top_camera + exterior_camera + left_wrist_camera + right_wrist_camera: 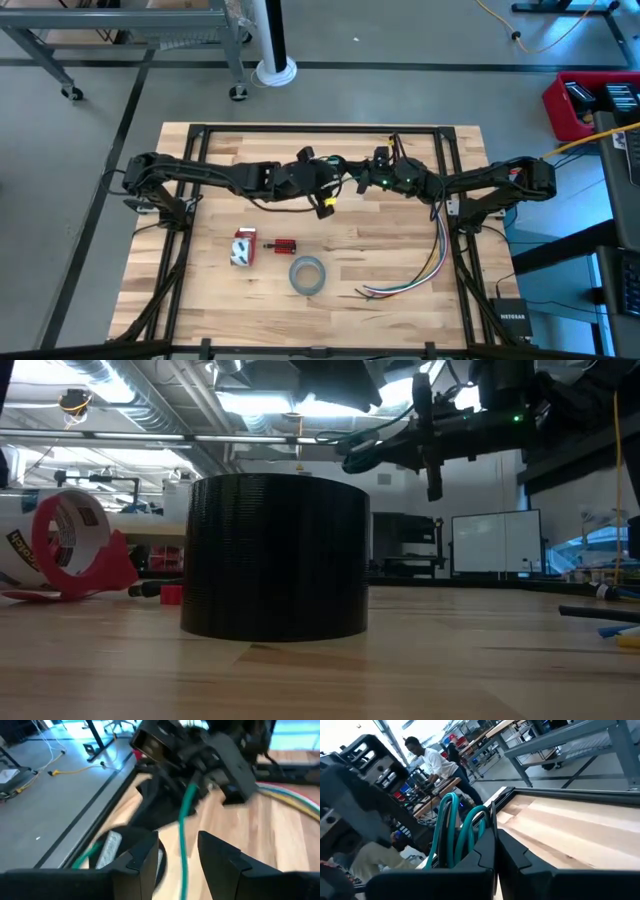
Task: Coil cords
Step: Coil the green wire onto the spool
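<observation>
Left gripper [177, 857]: held above the middle of the wooden table [400, 255], facing the right arm; fingers [145, 860] parted, with a teal cord [184, 820] running down through the gap between them. Whether the pads touch the cord cannot be told.

Right gripper [495, 845]: also raised over the table's middle, just beside the left one; fingers pressed together, with loops of the teal cord [451, 827] gathered right next to them. The grip point itself is hidden, so a hold on the cord cannot be confirmed.

Cord, overall: strung in the air between the two grippers, seen from above as a short teal-green stretch [345, 172] near the far half of the table. In the low view the two grippers show dark against the ceiling lights at upper right [432, 455].

Grey tape roll [307, 274]: flat on the table, near the front edge, well clear of both arms.

Red-and-white tape dispenser [243, 248]: to the left of the roll.

Small red item [283, 245]: between dispenser and roll.

Bunch of multicoloured wires [425, 272]: lying along the table's right side, curving towards the front.

Person in a white shirt [432, 762]: standing in the room beyond the table, in the right wrist view.
</observation>
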Motion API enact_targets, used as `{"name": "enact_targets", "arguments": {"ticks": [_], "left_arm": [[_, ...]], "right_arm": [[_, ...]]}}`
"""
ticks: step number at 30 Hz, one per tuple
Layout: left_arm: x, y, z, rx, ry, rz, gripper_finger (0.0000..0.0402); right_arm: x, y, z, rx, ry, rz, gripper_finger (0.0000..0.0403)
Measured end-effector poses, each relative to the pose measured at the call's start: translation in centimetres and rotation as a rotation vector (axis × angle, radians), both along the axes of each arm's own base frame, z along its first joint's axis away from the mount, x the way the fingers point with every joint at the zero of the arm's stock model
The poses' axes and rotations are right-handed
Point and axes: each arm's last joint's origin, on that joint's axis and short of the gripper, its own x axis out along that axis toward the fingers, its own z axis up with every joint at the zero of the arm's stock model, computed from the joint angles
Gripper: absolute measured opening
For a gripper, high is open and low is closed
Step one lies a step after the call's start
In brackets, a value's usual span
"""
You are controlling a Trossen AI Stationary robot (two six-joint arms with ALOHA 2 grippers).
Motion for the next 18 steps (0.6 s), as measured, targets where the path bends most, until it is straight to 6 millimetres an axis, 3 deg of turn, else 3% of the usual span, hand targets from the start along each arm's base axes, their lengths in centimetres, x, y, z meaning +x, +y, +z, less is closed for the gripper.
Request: {"name": "enact_targets", "arguments": {"ticks": [7,18], "left_arm": [[1.6,0.5,-2.4,-0.008,0.058,-0.040,0.0131],[1.4,0.6,-1.9,0.015,0.030,-0.007,0.0131]], "right_arm": [[-0.1,-0.2,0.0,-0.045,0.025,-0.075,0.0005],[-0.1,-0.2,0.0,-0.046,0.026,-0.080,0.0005]]}}
